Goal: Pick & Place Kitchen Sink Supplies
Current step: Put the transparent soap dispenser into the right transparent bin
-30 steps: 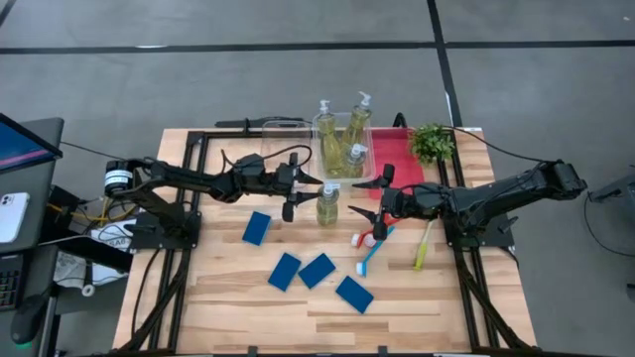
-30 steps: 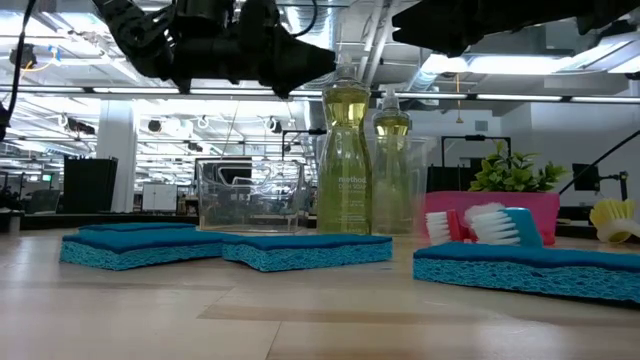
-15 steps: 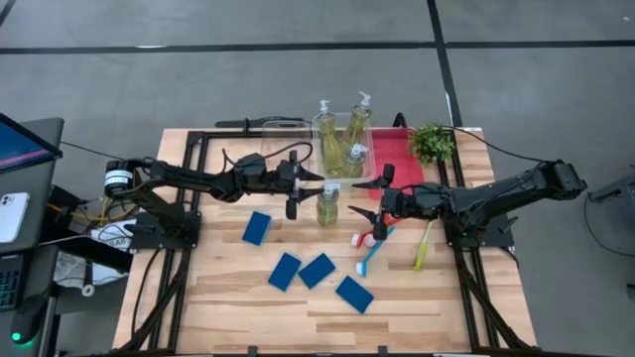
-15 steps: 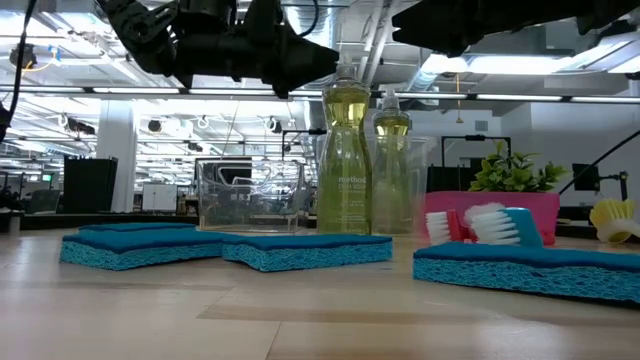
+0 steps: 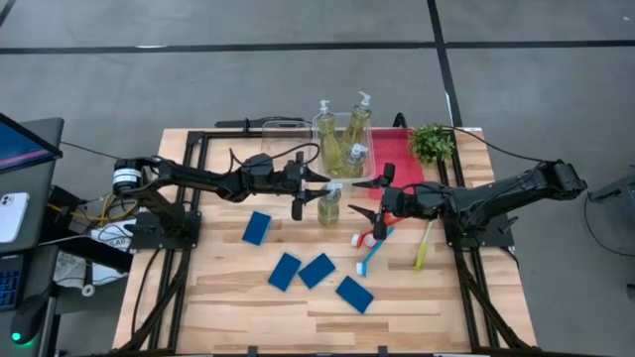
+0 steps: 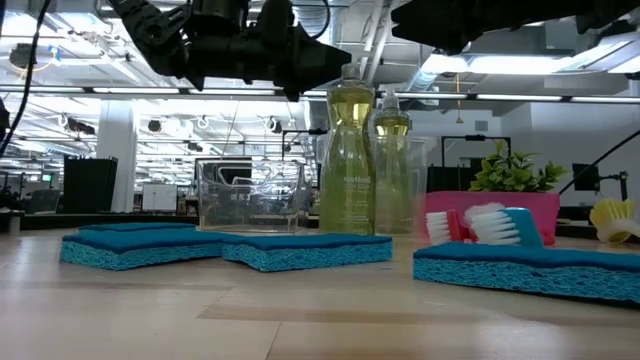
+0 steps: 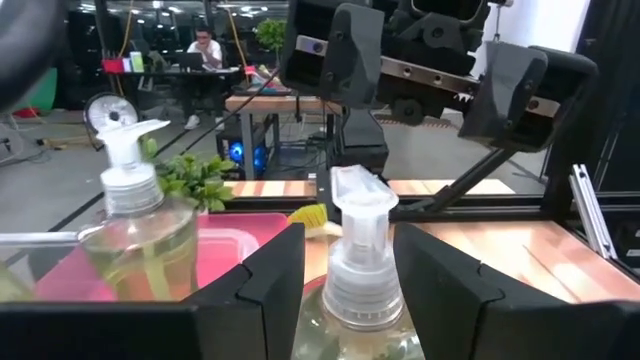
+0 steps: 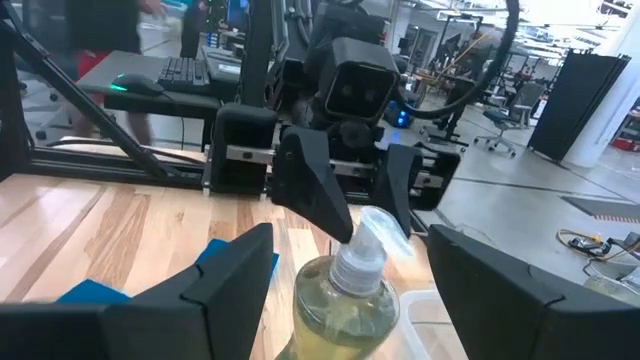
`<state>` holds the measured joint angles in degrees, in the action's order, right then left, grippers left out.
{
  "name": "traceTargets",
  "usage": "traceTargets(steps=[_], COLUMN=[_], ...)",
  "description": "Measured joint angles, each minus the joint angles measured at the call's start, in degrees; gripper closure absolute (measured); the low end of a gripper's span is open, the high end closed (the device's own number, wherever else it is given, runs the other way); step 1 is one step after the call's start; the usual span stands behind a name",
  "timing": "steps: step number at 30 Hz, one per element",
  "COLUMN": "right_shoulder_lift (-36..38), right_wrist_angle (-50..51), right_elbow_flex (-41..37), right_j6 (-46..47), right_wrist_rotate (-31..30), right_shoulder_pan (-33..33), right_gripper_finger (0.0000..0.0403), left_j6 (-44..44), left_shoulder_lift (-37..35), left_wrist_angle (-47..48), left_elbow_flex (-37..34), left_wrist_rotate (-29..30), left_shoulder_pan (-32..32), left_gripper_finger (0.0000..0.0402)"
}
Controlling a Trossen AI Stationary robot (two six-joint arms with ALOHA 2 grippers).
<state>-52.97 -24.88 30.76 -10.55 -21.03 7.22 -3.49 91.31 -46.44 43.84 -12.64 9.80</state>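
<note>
Left wrist view shows our left pincer [image 7: 345,275] wide around the bottle [image 7: 357,262] neck; we should centre, then close gently. Right pincer [image 5: 374,194] waits wide nearby.

Two dark jointed arms, black cables, angular black jaws

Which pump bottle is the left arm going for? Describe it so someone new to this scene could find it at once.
Start at the clear bin at the table's far edge, where three pump bottles stand. Just in front of it, one pump bottle stands alone on the bare wood. The left hand has its open fingers either side of its pump, which sets it apart.
</note>
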Motion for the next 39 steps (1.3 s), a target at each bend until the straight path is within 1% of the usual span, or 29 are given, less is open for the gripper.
traceTargets(steps=[3,7,27,31,39], right_shoulder_lift=[0.0,0.0,0.0,0.0,0.0], right_wrist_angle=[0.0,0.2,0.4,0.4,0.4], right_elbow_flex=[0.0,0.0,0.0,0.0,0.0], right_j6=[0.0,0.0,0.0,0.0,0.0], right_wrist_rotate=[0.0,0.0,0.0,0.0,0.0], right_shoulder_pan=[-0.1,-0.2,-0.2,-0.2,-0.2], right_gripper_finger=[0.0143,0.0143,0.0143,0.0143,0.0143], left_j6=[0.1,1.8,2.4,2.1,1.9], left_shoulder_lift=[1.8,4.5,4.7,4.7,4.6], left_wrist_angle=[-0.3,0.9,-0.3,-0.4,-1.0], left_elbow_flex=[1.3,2.8,5.0,5.0,5.0], left_wrist_rotate=[-0.3,-2.5,-2.4,-2.4,-2.4], left_shoulder_pan=[-0.1,-0.1,-0.1,-0.1,-0.1], left_gripper_finger=[0.0245,0.0245,0.0247,0.0267,0.0336])
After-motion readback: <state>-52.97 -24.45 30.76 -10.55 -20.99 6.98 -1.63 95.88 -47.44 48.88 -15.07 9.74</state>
